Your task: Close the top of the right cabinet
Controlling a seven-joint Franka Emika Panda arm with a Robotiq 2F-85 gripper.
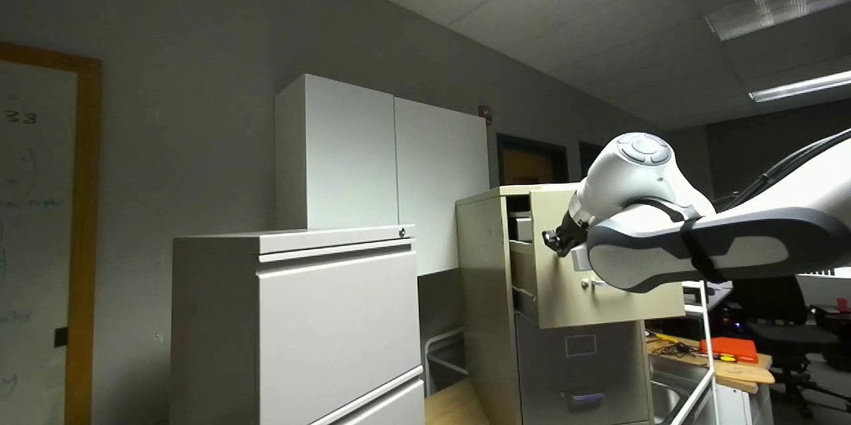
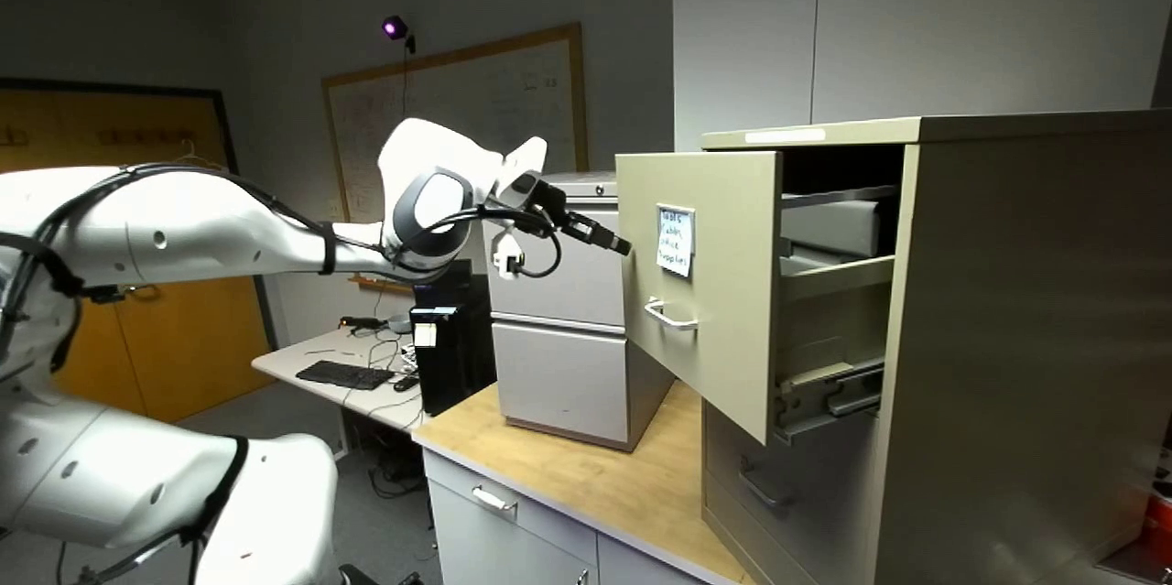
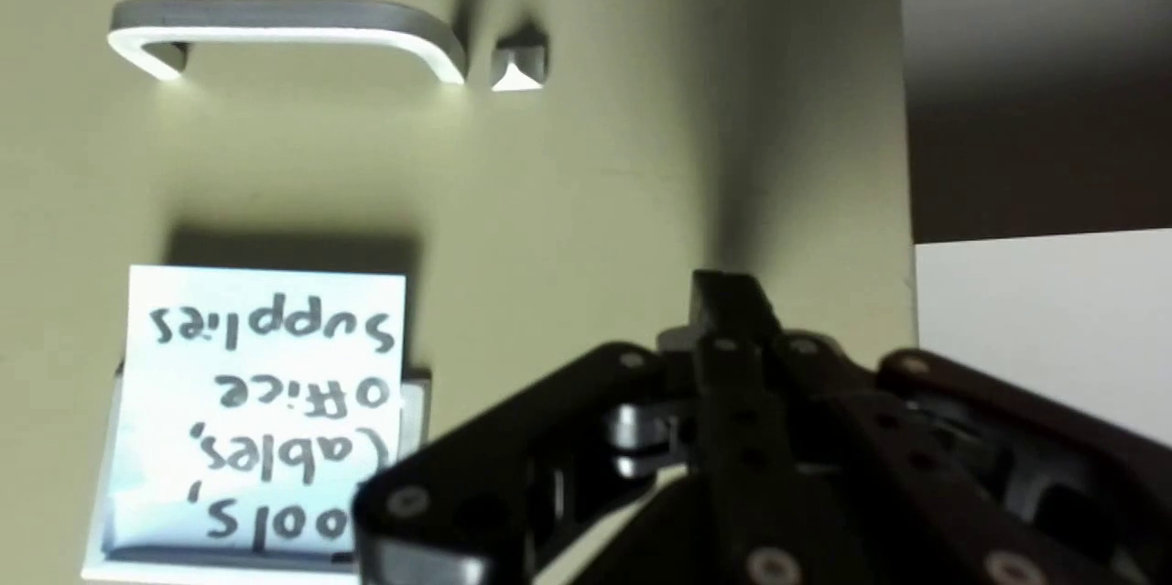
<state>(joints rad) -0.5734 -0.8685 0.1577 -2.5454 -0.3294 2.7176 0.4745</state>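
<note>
The right cabinet, a beige filing cabinet (image 1: 488, 292) (image 2: 1016, 310), has its top drawer (image 1: 555, 292) (image 2: 732, 219) (image 3: 595, 173) pulled out. Its flat front bears a metal handle (image 2: 671, 322) (image 3: 284, 17) and a handwritten label (image 2: 676, 240) (image 3: 261, 411). My gripper (image 1: 552, 241) (image 2: 623, 246) (image 3: 732, 287) has its fingers together, holding nothing. Its tips are at or very near the drawer front, beside the label, close to one side edge. I cannot tell whether they touch. The lower drawer (image 1: 585, 372) (image 2: 787, 484) is shut.
A grey-white low cabinet (image 1: 339, 332) (image 2: 558, 384) stands beside the beige one on a wooden counter (image 2: 568, 466). White two-door cupboards (image 1: 439, 172) (image 2: 916, 27) are behind. Grey boxes (image 2: 833, 228) lie in the open drawer. A desk with a keyboard (image 2: 343, 374) stands farther back.
</note>
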